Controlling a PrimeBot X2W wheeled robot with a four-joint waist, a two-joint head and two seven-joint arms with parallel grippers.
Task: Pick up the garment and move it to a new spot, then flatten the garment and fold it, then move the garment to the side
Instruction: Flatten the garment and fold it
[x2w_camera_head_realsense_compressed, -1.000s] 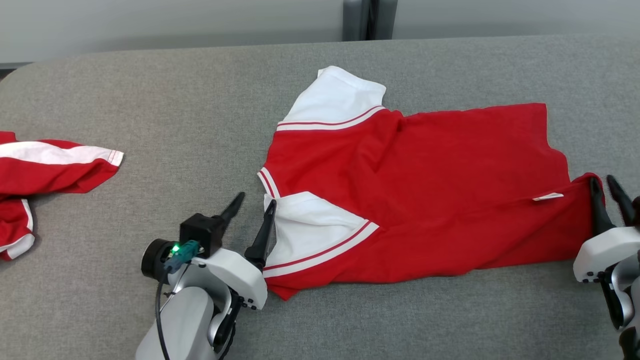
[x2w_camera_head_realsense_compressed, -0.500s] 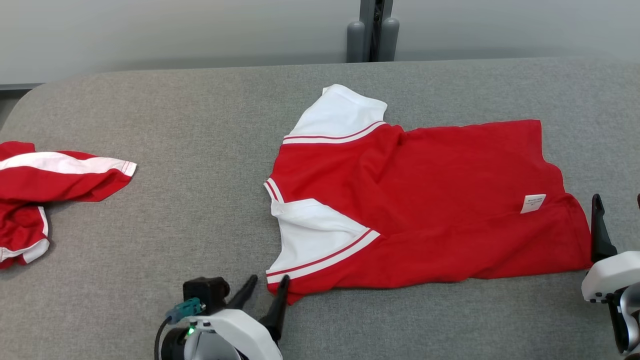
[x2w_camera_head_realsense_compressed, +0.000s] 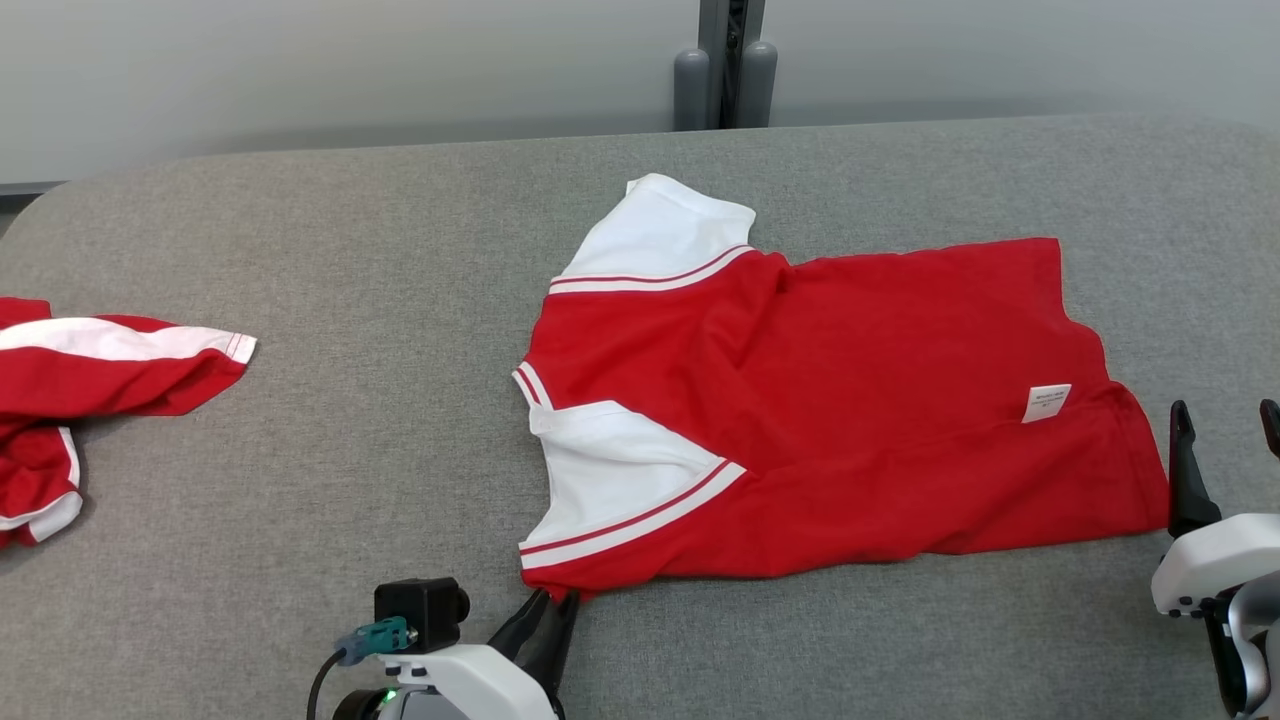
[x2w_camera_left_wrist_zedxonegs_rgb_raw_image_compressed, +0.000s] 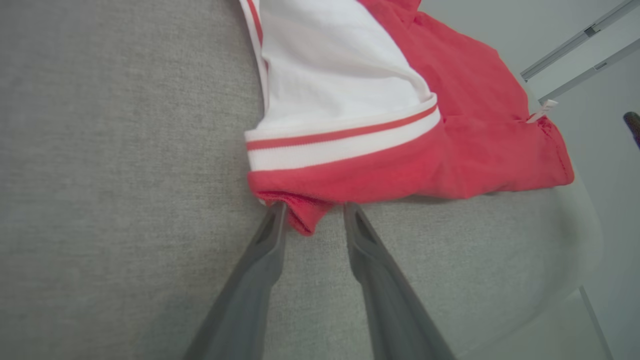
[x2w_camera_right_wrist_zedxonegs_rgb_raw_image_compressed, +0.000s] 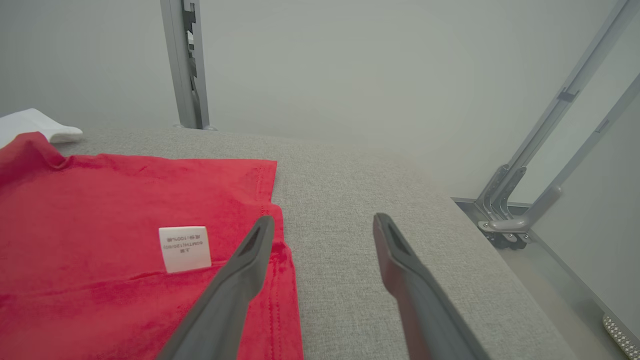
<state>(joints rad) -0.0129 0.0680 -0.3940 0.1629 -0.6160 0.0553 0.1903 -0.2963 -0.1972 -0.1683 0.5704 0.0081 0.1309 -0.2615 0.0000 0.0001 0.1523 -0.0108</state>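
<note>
Head view: the garment (x2w_camera_head_realsense_compressed: 850, 400) is lying centre-right on the table (x2w_camera_head_realsense_compressed: 400, 250). The left gripper (x2w_camera_head_realsense_compressed: 556, 597), at 6 o'clock, is straddling its near corner. The right gripper (x2w_camera_head_realsense_compressed: 1223, 405), at 4 o'clock, is standing released.
Left wrist view: the fingers are sitting parted astride the red corner at 12 o'clock.
Right wrist view: the jaws are gaping wide, and the garment is lying at 9 o'clock.

On table (x2w_camera_head_realsense_compressed: 350, 450): garment (x2w_camera_head_realsense_compressed: 850, 420) at centre; second garment (x2w_camera_head_realsense_compressed: 100, 370) at left edge, well apart.

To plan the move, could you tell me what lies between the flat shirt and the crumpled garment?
Just bare grey table between shirt and crumpled garment, in the head view.

Free table (x2w_camera_head_realsense_compressed: 380, 400) beside garment (x2w_camera_head_realsense_compressed: 850, 400) (spare (x2w_camera_head_realsense_compressed: 100, 360) leftward)
</note>
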